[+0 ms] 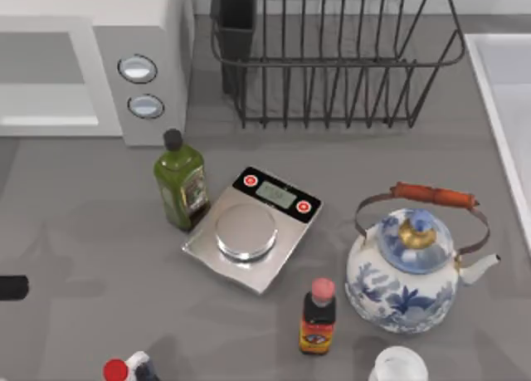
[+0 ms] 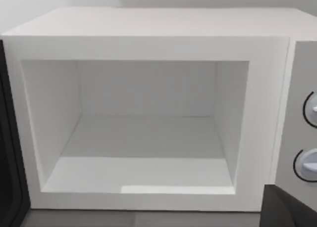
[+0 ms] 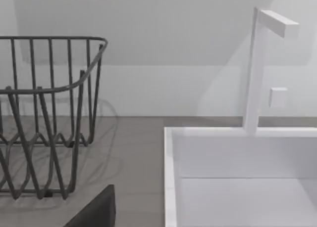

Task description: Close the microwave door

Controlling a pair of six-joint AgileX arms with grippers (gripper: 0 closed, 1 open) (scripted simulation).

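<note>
Left wrist view faces straight into the microwave (image 2: 148, 113): its white cavity stands open directly ahead of the left gripper (image 2: 287, 207), of which a dark corner shows; whether the fingers are spread cannot be told. The microwave door (image 2: 10, 162) is a dark edge swung out beside the opening. The right gripper (image 3: 96, 212) hangs between dish rack (image 3: 44, 113) and white sink (image 3: 237, 177), over the grey countertop (image 1: 83, 232).
</note>
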